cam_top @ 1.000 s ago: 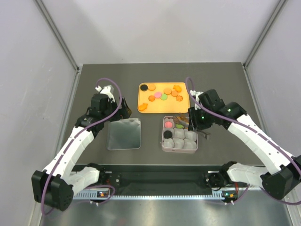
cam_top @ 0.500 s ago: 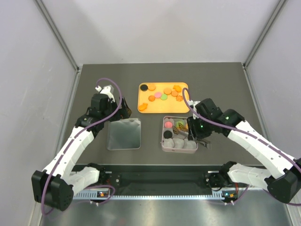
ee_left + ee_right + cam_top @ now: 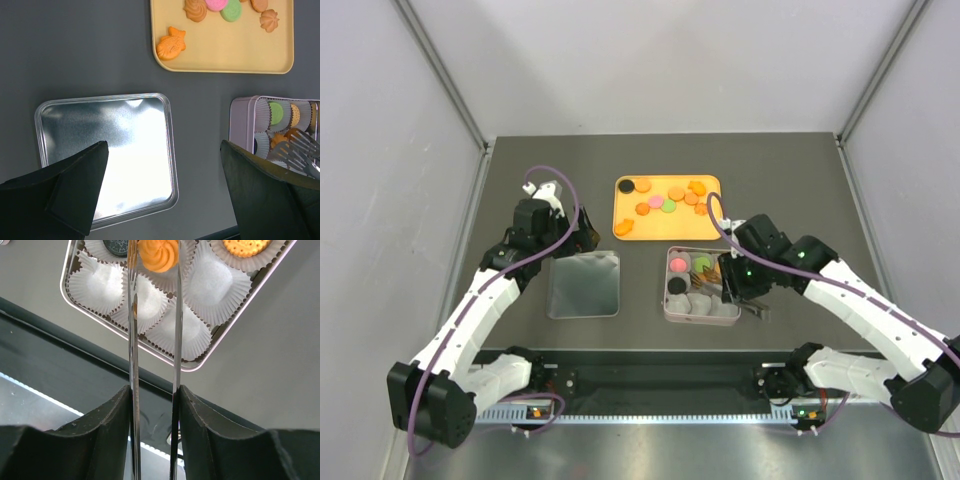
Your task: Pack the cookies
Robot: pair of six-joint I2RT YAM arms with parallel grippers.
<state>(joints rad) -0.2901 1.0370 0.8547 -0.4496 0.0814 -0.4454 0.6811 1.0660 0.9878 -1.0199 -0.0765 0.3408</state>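
Grips thin metal tongs (image 3: 134, 340) with the right gripper (image 3: 154, 390), with both fingers pressed tight on the handles. Has an orange swirl cookie (image 3: 158, 252) between the tong tips, right over a paper cup in the tin (image 3: 200, 365); cannot tell if touching the cup. Puts the tin toward the near edge of the table, a little right of the middle. Shows a pink cookie (image 3: 678, 264), a green cookie (image 3: 701, 262) and a flat orange cookie (image 3: 295, 114) side by side in the tin's far row, and a black cookie (image 3: 676, 286) one row nearer, on the left side. Shows plain white cups (image 3: 150, 300) along the tin's near side. Has the other cookies (image 3: 660, 203), mostly orange, spread on the orange tray (image 3: 670, 228) in the middle of the table's far half, just beyond the tin. Includes a fish cookie (image 3: 171, 44) at the tray's near left corner. Hangs the left gripper (image 3: 162, 145) wide open, with nothing between the fingers, above the far right corner of the shiny lid (image 3: 107, 150). Lays the lid flat on the table left of the tin, apart from it, toward the near edge.
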